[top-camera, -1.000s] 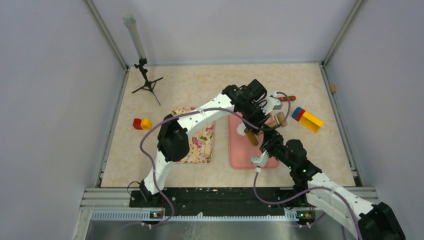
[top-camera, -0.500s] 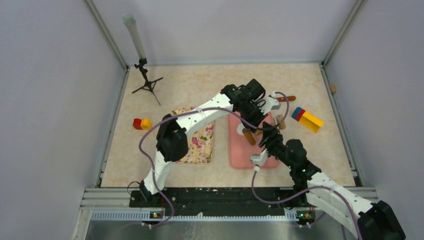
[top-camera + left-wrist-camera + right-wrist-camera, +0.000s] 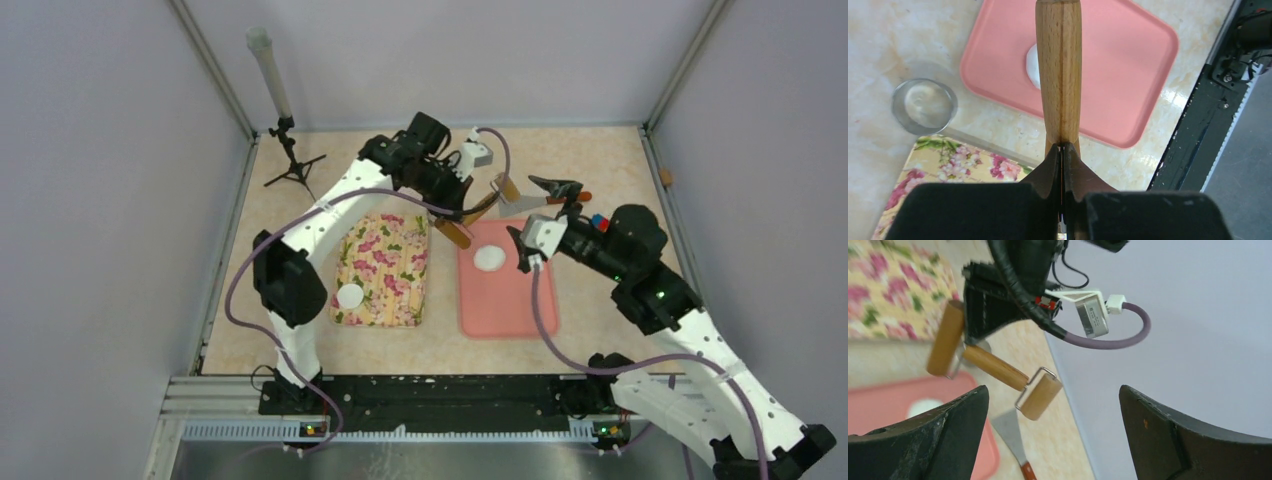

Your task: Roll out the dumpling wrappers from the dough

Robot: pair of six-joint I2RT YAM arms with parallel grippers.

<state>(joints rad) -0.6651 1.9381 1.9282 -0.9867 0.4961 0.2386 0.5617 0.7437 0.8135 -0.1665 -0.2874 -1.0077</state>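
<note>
The left fingers (image 3: 1052, 167) are pressed together on the end of a wooden roller (image 3: 1058, 70), clamping its handle. In the left wrist view the handle runs straight up the middle of the frame. In the top view the roller (image 3: 480, 208) hangs slanted just above centre, at the upper left corner of the pink board (image 3: 510, 300).

The right fingers (image 3: 1168, 440) stand wide apart with nothing between them. In the right wrist view they fill the two lower corners, and the roller (image 3: 995, 367) and a metal scraper (image 3: 1010, 432) show in the gap beyond them.

The dough (image 3: 488, 258), a small white round, lies on the upper left part of the pink board, apart from both arms; from the left wrist it is half hidden behind the handle (image 3: 1031, 65). One dumpling wrapper (image 3: 350, 296) lies on the floral mat (image 3: 390, 270), left of centre in the top view. A metal ring (image 3: 924, 105) sits on the table (image 3: 878, 45) between mat and board.
</note>
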